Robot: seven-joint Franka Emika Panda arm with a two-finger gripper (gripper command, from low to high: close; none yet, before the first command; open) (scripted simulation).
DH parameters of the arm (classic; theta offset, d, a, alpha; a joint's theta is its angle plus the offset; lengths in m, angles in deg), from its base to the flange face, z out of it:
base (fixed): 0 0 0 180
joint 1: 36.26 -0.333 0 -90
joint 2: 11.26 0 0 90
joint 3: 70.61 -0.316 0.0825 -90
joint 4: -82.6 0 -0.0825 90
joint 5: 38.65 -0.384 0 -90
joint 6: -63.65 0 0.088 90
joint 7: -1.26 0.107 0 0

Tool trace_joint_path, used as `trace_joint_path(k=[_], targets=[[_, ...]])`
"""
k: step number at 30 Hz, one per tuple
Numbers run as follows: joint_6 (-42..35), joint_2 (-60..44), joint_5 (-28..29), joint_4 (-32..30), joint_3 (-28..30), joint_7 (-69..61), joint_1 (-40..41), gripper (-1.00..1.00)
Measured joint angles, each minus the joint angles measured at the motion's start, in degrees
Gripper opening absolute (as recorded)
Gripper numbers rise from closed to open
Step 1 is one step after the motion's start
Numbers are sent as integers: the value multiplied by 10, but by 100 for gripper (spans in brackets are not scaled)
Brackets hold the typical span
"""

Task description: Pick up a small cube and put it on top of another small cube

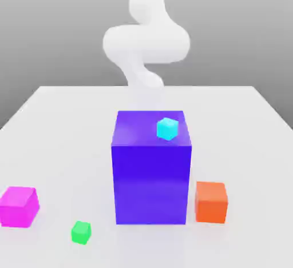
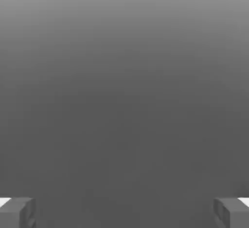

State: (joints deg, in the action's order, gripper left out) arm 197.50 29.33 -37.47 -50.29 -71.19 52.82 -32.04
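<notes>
So the gripper [image 2: 124, 213] is wide open, its two fingers [image 2: 17, 213] sitting well apart in the hand view. Past them is a smooth grey backdrop [image 2: 124, 100], darker in one part and paler in another, and I can't tell what surface that is.

In the exterior view, the white arm [image 1: 146, 43] comes down at the far side of the big blue block [image 1: 151, 184], so going outward from the hand toward the camera, that block is the first thing you hit. The cyan cube [image 1: 167, 129], one of the small ones, sits up on top of it, toward the exterior view's right.

Farther out from the hand, past the block, is the other small one — the green cube [image 1: 81, 233], down on the white table [image 1: 63, 141], off to the exterior view's left. The magenta cube [image 1: 19, 207] is bigger and lies farther out to that same side. The orange cube [image 1: 210, 203], also bigger, is on the opposite side — just beside the block, at the exterior view's right.
</notes>
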Motion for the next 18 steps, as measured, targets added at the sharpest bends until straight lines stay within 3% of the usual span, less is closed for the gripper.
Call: trace_joint_path(k=[11, 18], targets=[[91, -233, 48, -49, 9, 250, 161, 0], [149, -378, 40, -80, 51, 380, 237, 0]])
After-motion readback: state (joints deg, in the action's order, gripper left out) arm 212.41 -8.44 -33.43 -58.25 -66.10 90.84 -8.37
